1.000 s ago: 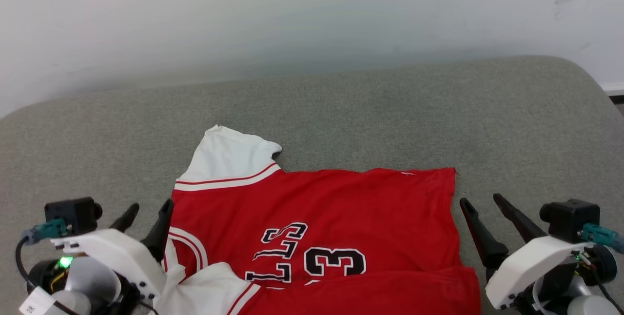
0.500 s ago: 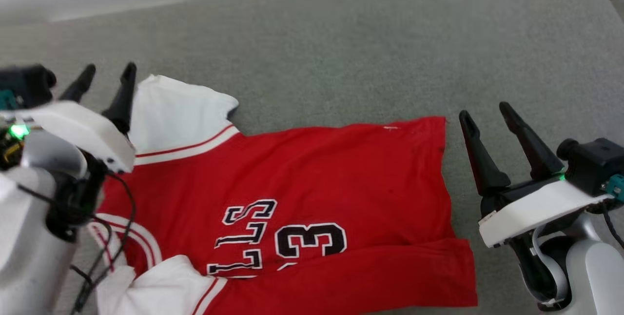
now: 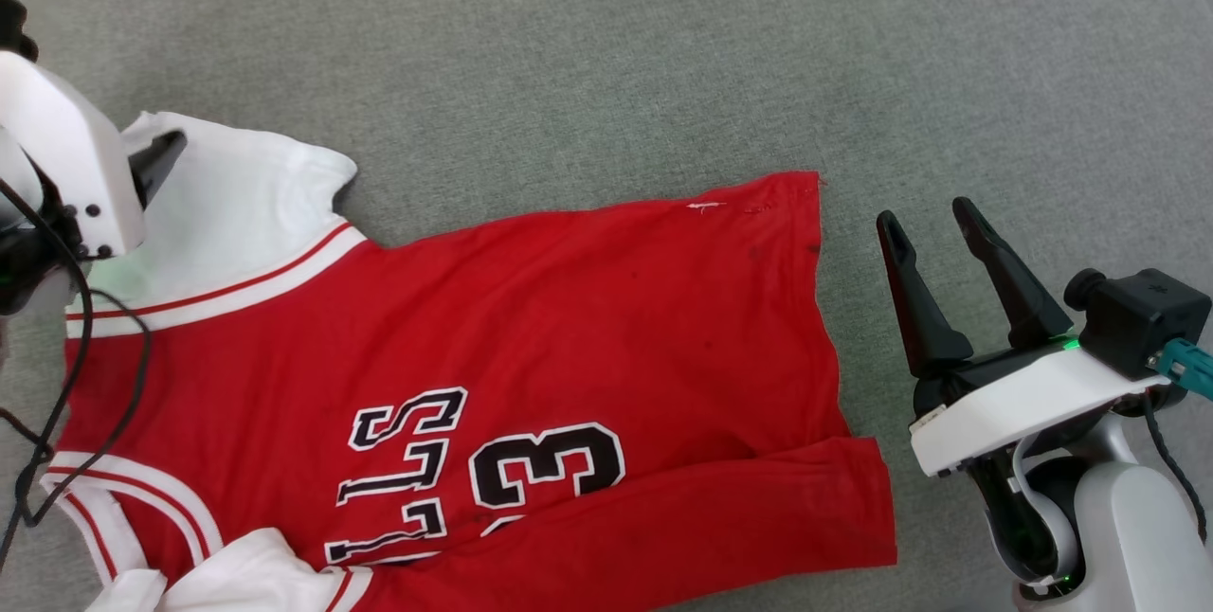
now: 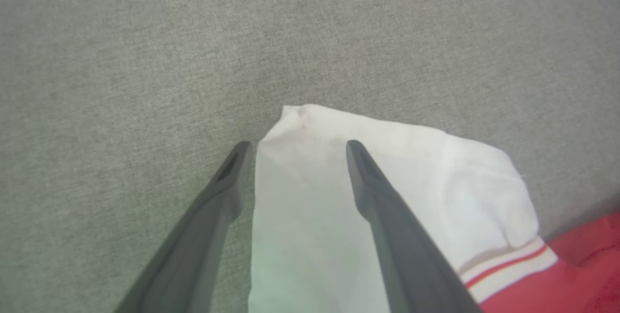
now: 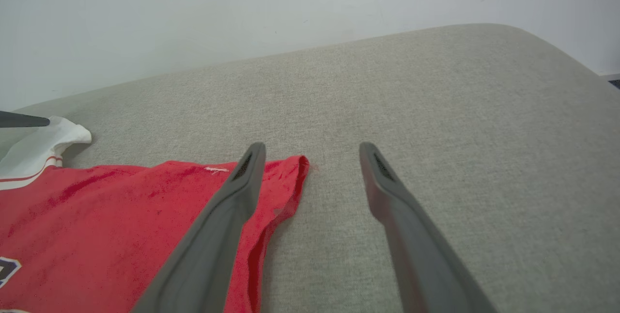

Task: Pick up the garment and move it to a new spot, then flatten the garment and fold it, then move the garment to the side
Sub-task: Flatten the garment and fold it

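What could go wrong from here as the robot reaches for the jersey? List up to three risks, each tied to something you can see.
1. The open left gripper straddles just the outer edge of the white sleeve; closing there may catch a thin pinch that slips.
2. The open right gripper stands beside the hem corner, mostly over the grey cushion; it may miss the fabric.
3. A red flap lies folded over the jersey; lifting could keep that crease.

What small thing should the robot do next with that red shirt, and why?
Probably lower the left gripper and close it on the white sleeve. Its open fingers hover with the sleeve's outer edge between them and nothing gripped, while the right gripper hangs open beside the far red corner of the garment, so a hold at the sleeve looks like the likely start.
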Robot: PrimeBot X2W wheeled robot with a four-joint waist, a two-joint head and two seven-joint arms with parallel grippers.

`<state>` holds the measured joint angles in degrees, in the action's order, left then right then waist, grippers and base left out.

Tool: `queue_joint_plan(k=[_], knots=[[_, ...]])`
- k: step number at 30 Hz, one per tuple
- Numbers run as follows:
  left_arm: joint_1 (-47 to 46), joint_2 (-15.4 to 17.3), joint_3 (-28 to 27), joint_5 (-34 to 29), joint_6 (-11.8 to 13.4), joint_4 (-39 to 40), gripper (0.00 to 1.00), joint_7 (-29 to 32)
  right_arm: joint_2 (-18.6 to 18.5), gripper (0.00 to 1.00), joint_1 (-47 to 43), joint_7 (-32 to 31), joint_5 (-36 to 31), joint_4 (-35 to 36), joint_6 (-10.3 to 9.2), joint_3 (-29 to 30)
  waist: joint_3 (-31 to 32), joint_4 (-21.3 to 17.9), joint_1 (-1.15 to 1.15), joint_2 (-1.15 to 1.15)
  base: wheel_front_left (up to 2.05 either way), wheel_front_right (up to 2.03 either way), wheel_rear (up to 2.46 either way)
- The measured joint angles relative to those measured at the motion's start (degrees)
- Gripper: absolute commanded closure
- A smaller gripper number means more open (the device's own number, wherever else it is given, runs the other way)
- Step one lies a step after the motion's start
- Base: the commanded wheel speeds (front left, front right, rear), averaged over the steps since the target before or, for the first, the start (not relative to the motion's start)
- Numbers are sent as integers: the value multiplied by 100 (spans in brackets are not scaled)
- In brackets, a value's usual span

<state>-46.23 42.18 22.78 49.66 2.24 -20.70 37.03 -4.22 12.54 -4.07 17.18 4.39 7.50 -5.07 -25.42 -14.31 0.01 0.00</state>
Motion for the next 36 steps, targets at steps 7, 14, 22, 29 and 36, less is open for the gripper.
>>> queue_joint_plan(k=[7,14,22,29,36], knots=[[-107,73,89,333,170,-366,0,1028,55,0,53,34,107,-113,0,-71,-157,-122,-1,0,0,0,0],[-136,-36,92,505,112,-527,100,1115,74,0,102,-41,253,-250,0,-40,-186,-161,-1,0,0,0,0],[-32,-474,107,449,-130,-723,100,282,-123,0,203,-325,730,-766,0,288,65,-35,-1,0,0,0,0],[-46,-648,123,194,-243,-594,100,-476,-572,0,787,-1132,1171,-1737,-1,371,326,258,-1,0,0,0,0],[-163,-764,198,81,-268,-219,100,-703,-861,0,1653,-2335,1352,-2362,0,-41,380,652,-1,0,0,0,0]])
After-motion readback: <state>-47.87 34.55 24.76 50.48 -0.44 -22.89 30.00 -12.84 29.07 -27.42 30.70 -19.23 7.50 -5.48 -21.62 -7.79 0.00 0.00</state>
